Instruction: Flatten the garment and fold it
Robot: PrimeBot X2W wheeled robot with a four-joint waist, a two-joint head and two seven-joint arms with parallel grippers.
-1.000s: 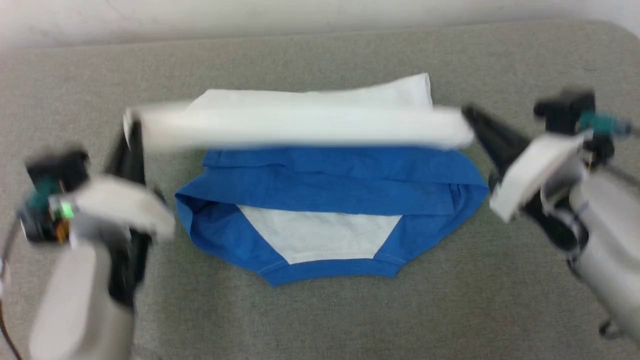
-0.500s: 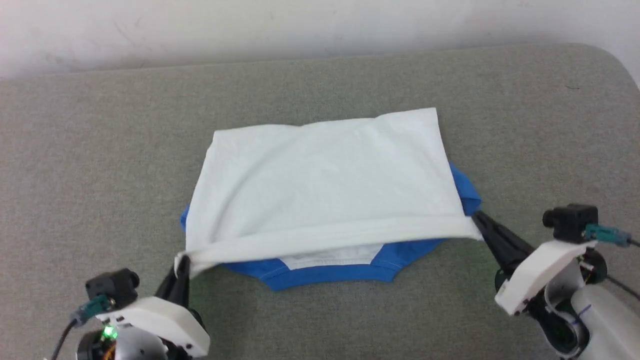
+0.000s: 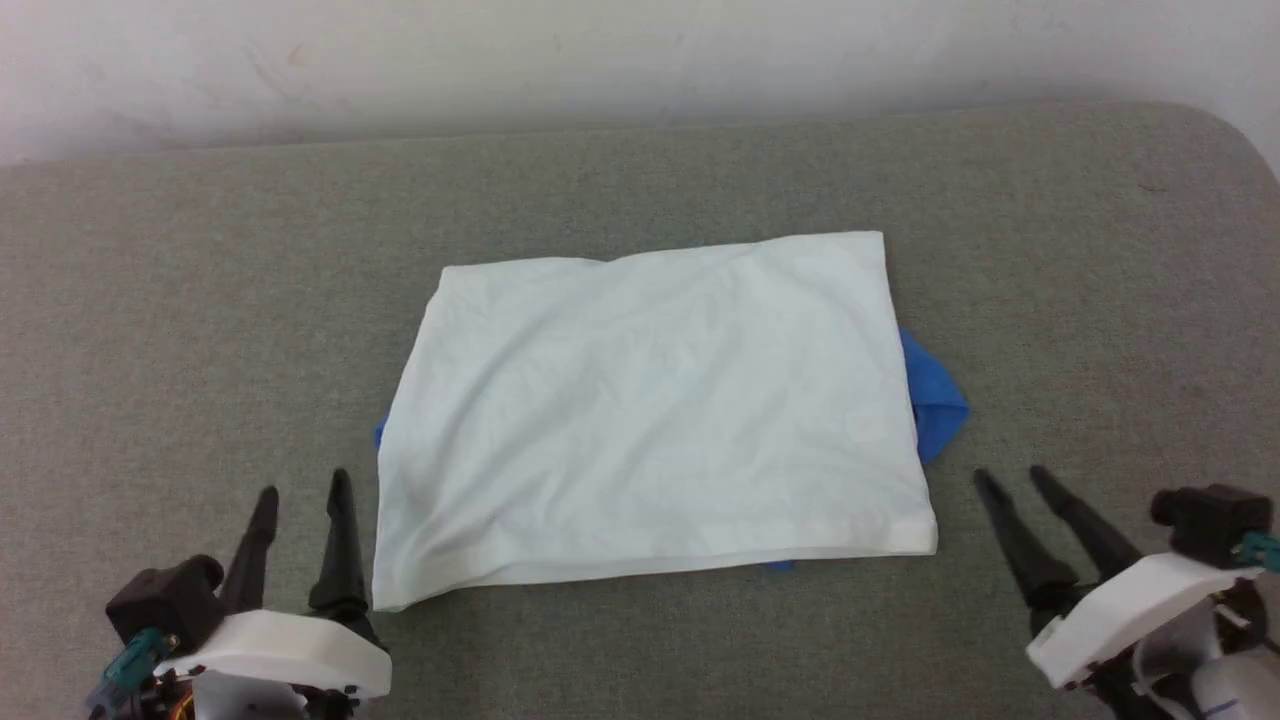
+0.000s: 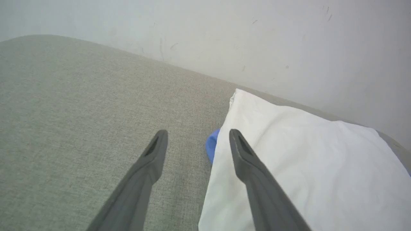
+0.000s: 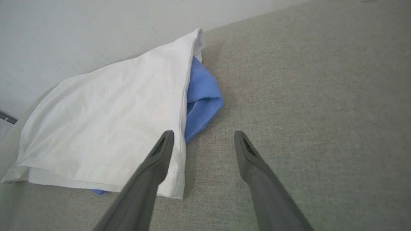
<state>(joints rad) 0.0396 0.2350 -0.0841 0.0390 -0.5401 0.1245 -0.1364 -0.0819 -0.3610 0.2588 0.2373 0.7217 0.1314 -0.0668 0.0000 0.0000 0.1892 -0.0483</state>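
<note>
1. The grey fabric surface [image 3: 640, 170] is topped at its middle by the garment [image 3: 650, 420] — folded into a white, lightly creased rectangle.
2. Blue sleeve fabric [image 3: 937, 400] is seen at its right edge.
3. The left gripper [image 3: 302, 487] and right gripper [image 3: 1010, 475] are held spread and empty — beside its near corners.

- The left gripper [image 3: 304, 484] has two long, dark fingers [image 3: 342, 540] that taper to narrow tips.
- They rise from a white, angular housing [image 3: 285, 650].
- A black boxy block [image 3: 165, 598] with a teal connector [image 3: 130, 662] sits at that housing's side.
- The right gripper [image 3: 1011, 475] matches: dark tapered fingers, white casing [image 3: 1130, 612], black box [image 3: 1205, 510], teal plug [image 3: 1262, 547].
- Close up, each finger is matt dark grey with a recessed slot [image 4: 151, 148] near its tip.
</note>
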